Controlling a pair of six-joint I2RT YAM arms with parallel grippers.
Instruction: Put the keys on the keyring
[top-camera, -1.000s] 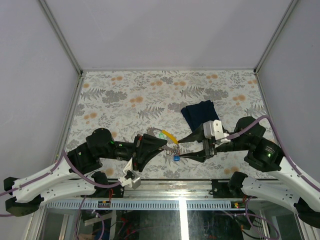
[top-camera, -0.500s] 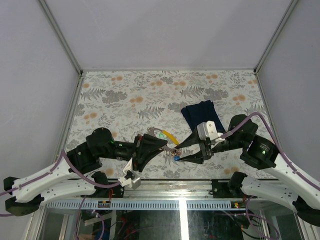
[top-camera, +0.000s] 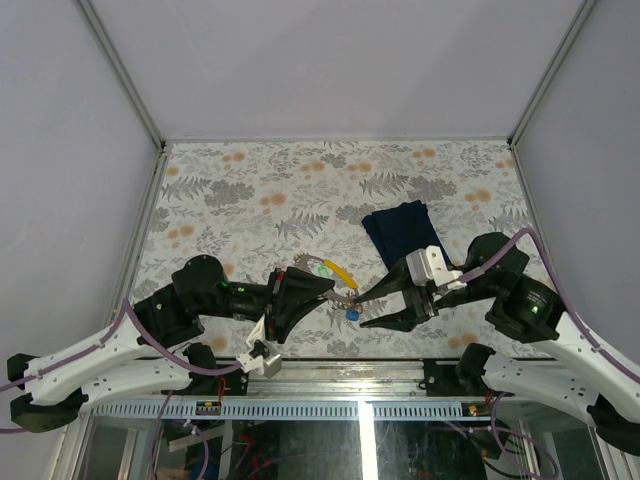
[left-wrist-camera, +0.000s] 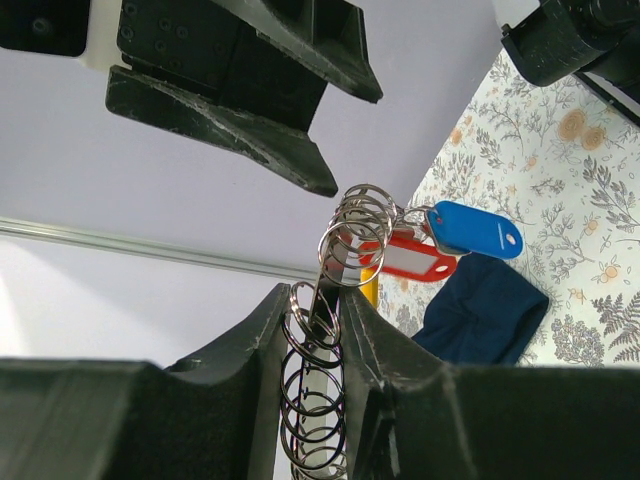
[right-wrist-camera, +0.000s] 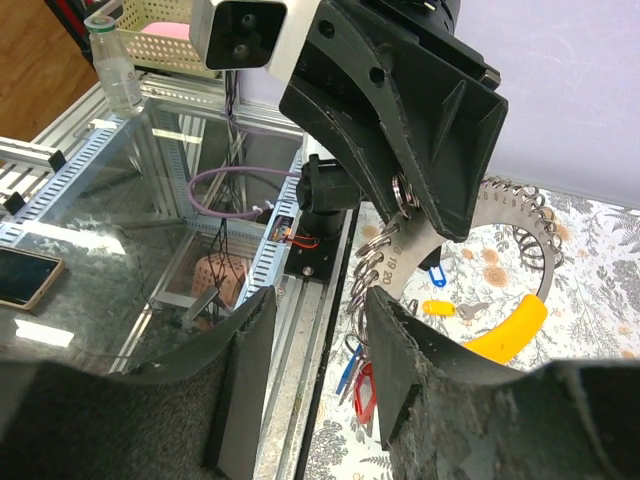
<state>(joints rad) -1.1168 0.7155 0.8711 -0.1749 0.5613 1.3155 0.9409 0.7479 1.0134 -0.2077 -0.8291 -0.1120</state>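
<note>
Pinching the keyring (left-wrist-camera: 352, 232), the left claw (left-wrist-camera: 315, 300) holds firm — right claw (right-wrist-camera: 320, 300) half-open, seemingly empty.

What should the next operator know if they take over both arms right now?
Left gripper: shut on the keyring, clamped between its fingers.
Right gripper: open and empty, right beside the keyring.
A blue tag and a red tag hang from the ring.
A blue-tagged key and a yellow-tagged key seem to lie loose on the table past the ring.
Done: ring gripped.
Left: pick up each loose key and thread it on.
</note>
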